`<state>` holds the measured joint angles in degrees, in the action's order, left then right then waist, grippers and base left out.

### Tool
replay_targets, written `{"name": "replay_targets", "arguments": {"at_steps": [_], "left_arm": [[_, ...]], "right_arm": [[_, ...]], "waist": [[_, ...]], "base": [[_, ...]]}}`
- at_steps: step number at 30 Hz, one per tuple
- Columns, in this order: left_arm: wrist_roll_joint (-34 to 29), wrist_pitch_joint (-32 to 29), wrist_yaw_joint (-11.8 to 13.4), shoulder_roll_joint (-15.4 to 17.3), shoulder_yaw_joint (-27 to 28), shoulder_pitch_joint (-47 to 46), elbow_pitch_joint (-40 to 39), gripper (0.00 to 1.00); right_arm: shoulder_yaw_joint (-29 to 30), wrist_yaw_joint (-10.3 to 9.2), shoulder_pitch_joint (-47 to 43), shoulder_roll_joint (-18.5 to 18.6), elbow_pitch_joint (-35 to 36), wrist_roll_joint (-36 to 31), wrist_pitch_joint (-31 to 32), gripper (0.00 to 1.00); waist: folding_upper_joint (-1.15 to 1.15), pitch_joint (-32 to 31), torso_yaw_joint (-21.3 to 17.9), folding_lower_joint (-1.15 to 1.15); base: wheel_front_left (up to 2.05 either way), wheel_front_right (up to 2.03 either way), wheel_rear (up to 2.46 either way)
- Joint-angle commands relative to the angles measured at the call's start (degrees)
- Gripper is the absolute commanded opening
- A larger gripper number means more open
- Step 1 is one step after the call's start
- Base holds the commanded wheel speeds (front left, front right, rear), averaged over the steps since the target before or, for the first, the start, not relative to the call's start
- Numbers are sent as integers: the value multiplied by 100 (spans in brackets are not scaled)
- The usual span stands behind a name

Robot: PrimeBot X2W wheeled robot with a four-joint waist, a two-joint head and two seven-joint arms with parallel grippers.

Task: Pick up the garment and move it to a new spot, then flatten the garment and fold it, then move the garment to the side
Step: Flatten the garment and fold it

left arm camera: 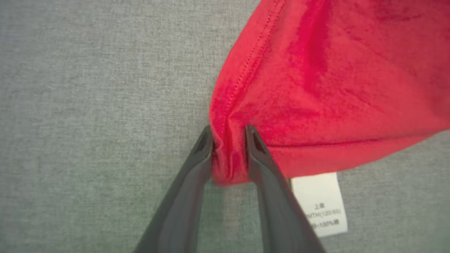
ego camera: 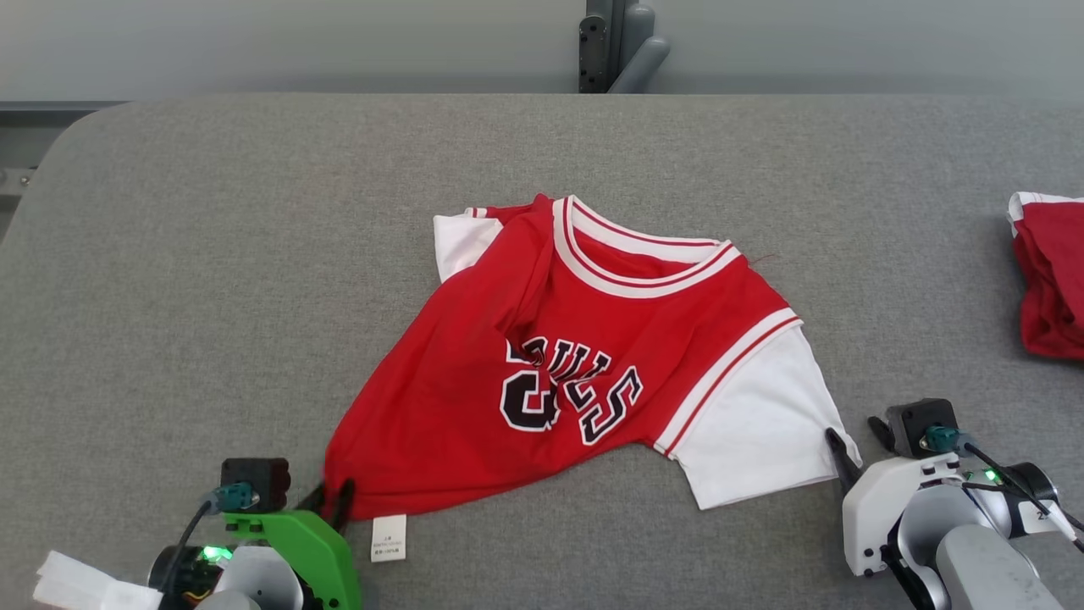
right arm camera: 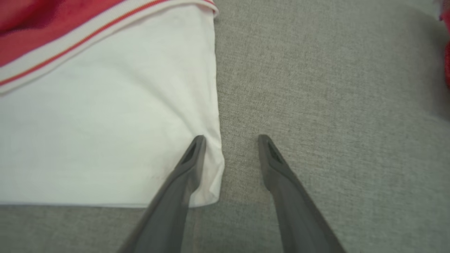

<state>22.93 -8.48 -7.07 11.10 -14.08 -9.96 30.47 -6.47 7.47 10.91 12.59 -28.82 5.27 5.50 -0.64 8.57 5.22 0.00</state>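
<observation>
A red jersey (ego camera: 584, 356) with black lettering and white sleeves lies crumpled on the grey table (ego camera: 212, 254), collar toward the far side. My left gripper (ego camera: 334, 498) is closing on the jersey's near left corner. In the left wrist view the red fabric (left arm camera: 316, 88) bunches between the two fingers of the left gripper (left arm camera: 228, 131). My right gripper (ego camera: 851, 436) stands open at the near right corner of the white sleeve (ego camera: 762, 424). In the right wrist view one finger of the right gripper (right arm camera: 231, 138) rests over the sleeve (right arm camera: 105, 133) and the other over bare table.
A white care label (ego camera: 389, 538) sticks out from the hem beside my left gripper. Another red garment (ego camera: 1050, 280) lies at the table's right edge. A grey post (ego camera: 618, 42) stands behind the far edge. The table's left corner is rounded.
</observation>
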Motion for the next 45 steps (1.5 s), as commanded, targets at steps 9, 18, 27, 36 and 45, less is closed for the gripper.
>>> {"name": "replay_targets", "arguments": {"at_steps": [9,18,27,36,45], "left_arm": [[630,-477,-44,205,-87,567,-770,0],[1942,-963,-21,143,461,1167,-3706,0],[3092,-2132,362,441,902,-218,-6294,0],[2578,-2994,685,772,713,-4373,-3606,0],[1283,-1115,381,511,364,-7257,-748,0]], "right_arm": [[-479,-1,-174,337,287,936,74,0],[331,-3,-443,505,2260,2217,238,0],[2015,2,839,200,4961,3842,1225,0],[2148,2,5181,-199,2949,2015,2293,0],[2535,2,7887,-927,533,668,483,0]], "waist": [[64,-47,-87,0],[64,79,-140,0],[64,932,-180,0],[64,2197,-195,0],[64,2686,-544,0]], "base": [[0,0,0],[0,0,0],[0,0,0],[0,0,0],[0,0,0]]}}
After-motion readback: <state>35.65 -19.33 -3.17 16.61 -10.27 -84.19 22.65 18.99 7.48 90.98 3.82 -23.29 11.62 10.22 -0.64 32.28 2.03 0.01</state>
